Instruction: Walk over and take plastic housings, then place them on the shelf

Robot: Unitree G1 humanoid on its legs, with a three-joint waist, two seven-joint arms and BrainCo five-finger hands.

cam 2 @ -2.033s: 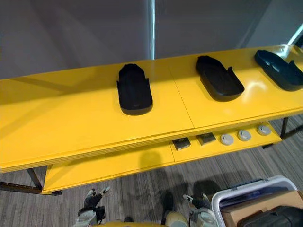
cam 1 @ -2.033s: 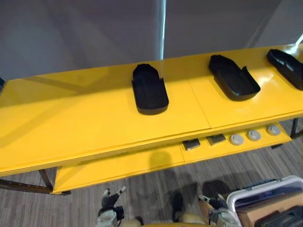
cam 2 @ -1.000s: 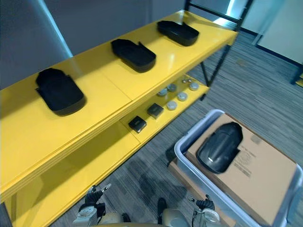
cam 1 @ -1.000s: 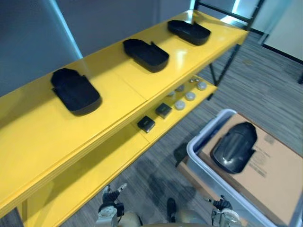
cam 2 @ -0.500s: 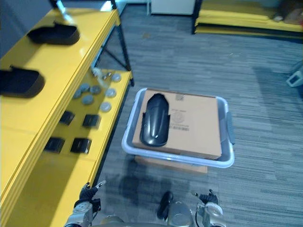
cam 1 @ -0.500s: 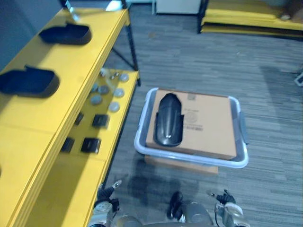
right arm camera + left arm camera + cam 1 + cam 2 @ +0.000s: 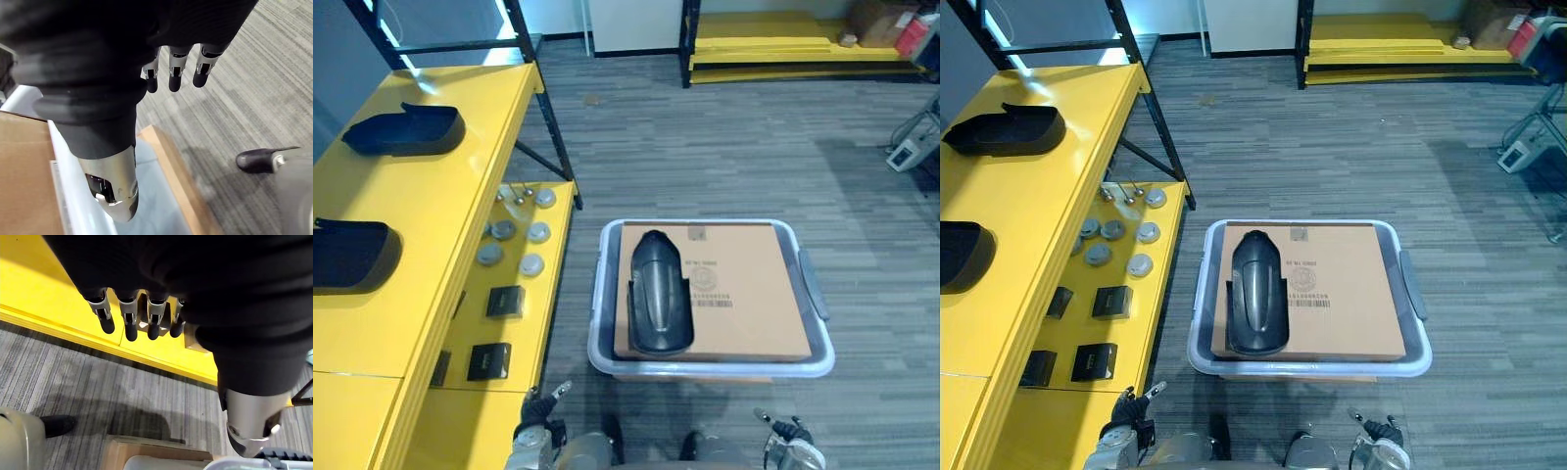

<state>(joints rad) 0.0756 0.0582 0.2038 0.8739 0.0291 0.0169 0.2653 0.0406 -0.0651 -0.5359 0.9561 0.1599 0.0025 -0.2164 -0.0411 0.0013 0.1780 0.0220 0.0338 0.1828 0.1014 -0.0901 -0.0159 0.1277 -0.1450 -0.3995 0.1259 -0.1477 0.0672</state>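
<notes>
"Two robot hands hang nearest: the left robot hand (image 7: 127,318) beside the yellow shelf (image 7: 421,225), the right robot hand (image 7: 176,68) over the carpet. Both have slack, straight fingers and carry nothing. Where is the trouble?"

"Right in front. The loose housing (image 7: 658,305) lies on a cardboard box (image 7: 744,294) that sits in a grey tub (image 7: 705,370), well apart from either hand. It is long, rounded and glossy. I judge that a one-sided grip could let it roll or skid across the cardboard."

"And the tub itself?"

"It stands low on the floor, so the reach is deep. Its rim rises around the box. Fingers coming in flat could catch on it, or shove the box instead of getting under the housing."

"Further out, to the left?"

"The lower shelf (image 7: 521,333) carries small discs (image 7: 530,264) and black blocks (image 7: 505,301), near the tub. The housing could clip them on its way up and sweep them off."

"And the top?"

"A nearer housing (image 7: 352,257) and a far housing (image 7: 406,132) already lie up there, with bare yellow closer to the robot. A new one set too close could knock the nearer housing. One set too near the front edge could tip off."
</notes>
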